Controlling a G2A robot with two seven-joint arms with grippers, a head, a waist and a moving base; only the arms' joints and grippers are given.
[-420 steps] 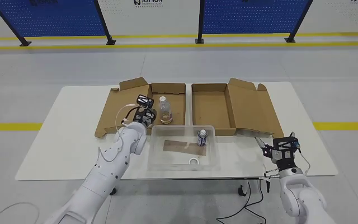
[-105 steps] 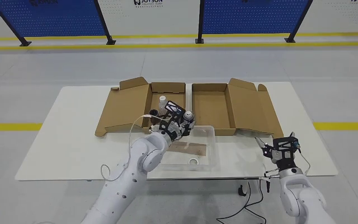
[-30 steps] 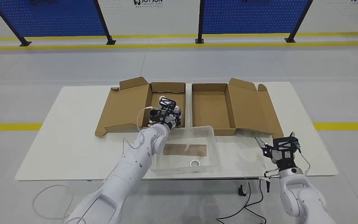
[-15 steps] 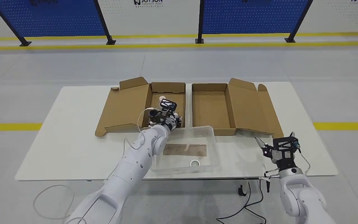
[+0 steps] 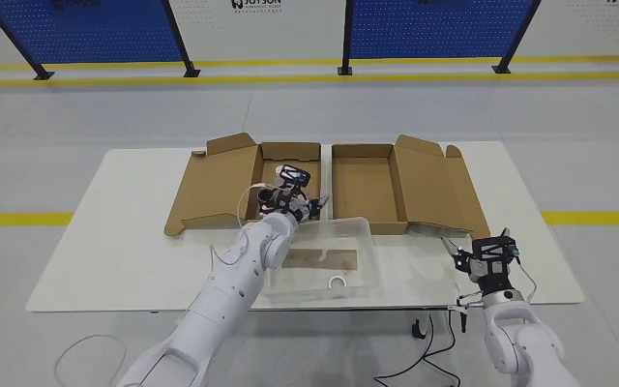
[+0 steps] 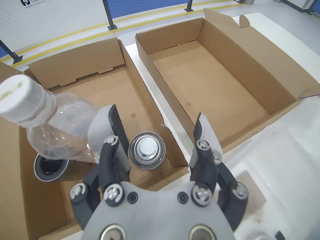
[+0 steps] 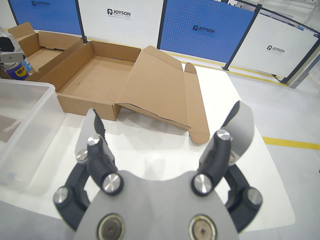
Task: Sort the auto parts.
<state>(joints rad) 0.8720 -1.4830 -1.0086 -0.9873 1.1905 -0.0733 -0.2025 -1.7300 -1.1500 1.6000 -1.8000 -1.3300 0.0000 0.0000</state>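
On the white table [image 5: 116, 242], at its left, we see the left cardboard box [image 6: 82, 58] lying open with its flaps spread. Inside it a clear plastic bottle [image 6: 57, 123] with a white cap stands upright, and its base is close against a dark metal bearing [image 6: 51, 167] that rests on the box floor. Just beside these, in the near corner of the same box by the wall facing the second box, a spray can [image 6: 147, 150] stands upright.

The left gripper [image 6: 157, 113] hangs over that corner, its fingers spread apart and gripping nothing. The can sits below the gap, closer to one finger; we cannot tell whether that finger touches it. From the top view we place this gripper [image 5: 302, 203] over the left box's near right part.

Next comes the right cardboard box [image 6: 212, 81], open, with a bare brown floor. Nearer the robot, in front of both boxes, stands a clear plastic bin [image 5: 353, 227] holding a flat cardboard sheet [image 5: 324, 260] and a small white ring [image 5: 336, 282].

Farthest right, the right gripper [image 7: 165, 108] hovers near the table's near right edge, close to the right box's spread flap, its fingers wide apart and empty
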